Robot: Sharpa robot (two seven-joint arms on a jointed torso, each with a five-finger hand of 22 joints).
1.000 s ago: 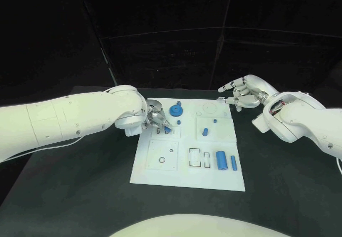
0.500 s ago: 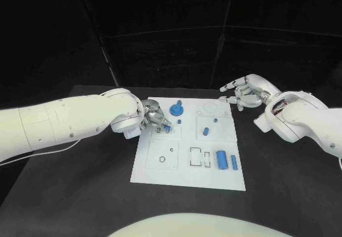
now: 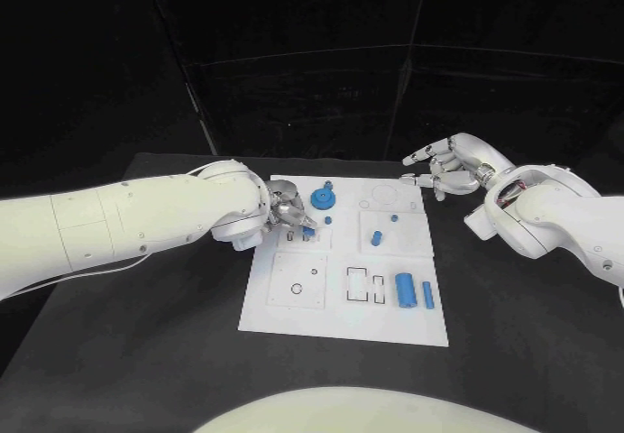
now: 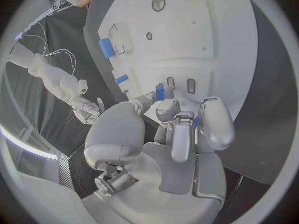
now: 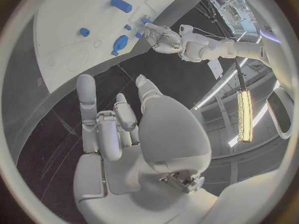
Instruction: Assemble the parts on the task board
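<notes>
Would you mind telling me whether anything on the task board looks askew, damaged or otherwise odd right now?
Nothing stands out. The task board lies flat and whole, loose blue parts rest on it, the left hand holds a small blue part at the board, and the right hand hovers open beside it.

White task board (image 3: 341,311), blue parts (image 3: 405,291), black table (image 3: 143,343), silver robot hand (image 3: 289,213).

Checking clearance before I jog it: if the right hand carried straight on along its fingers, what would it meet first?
Probably the task board, near its far right corner; the right hand holds nothing. Depth is unclear.
</notes>
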